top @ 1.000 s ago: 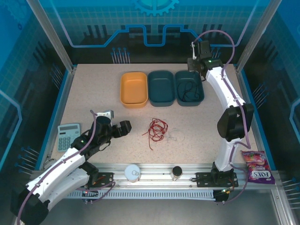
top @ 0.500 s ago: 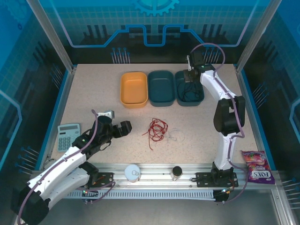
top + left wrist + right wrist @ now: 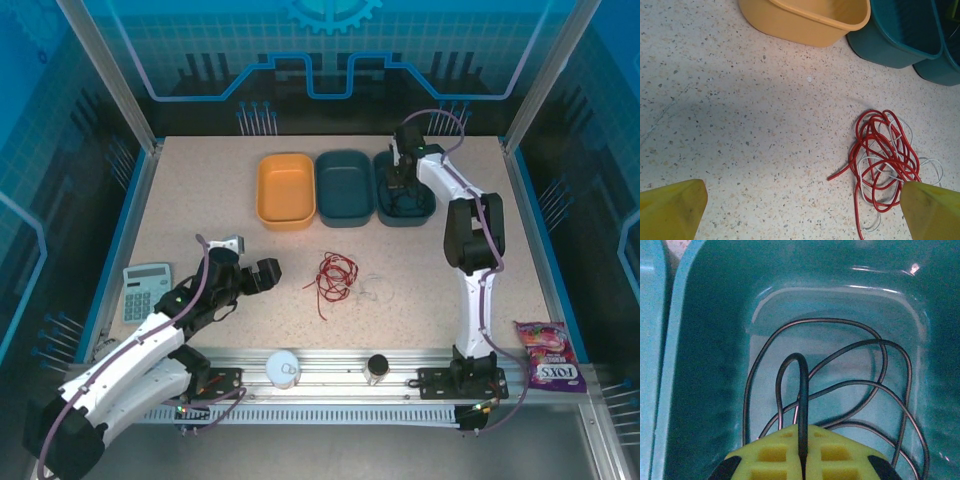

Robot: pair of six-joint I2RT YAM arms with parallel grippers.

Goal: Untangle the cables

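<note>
Top view: the left gripper point(image 3: 264, 273), jaws released, sits near the loose red wire bundle point(image 3: 335, 275) on the speckled tabletop point(image 3: 200, 200); the right gripper point(image 3: 400, 183) reaches into the rightmost dark teal plastic bin point(image 3: 426, 212). Left wrist view: a thin pale white wire point(image 3: 932, 167) interlaces the red bundle. Right wrist view: yellow pads point(image 3: 770, 452) clench a thin black wire point(image 3: 840, 377) loop inside the bin.

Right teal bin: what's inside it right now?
The black cable lies looped on the bin floor, and the right gripper, shut on one loop, reaches in. The floor beneath the gripper is hidden.
</note>
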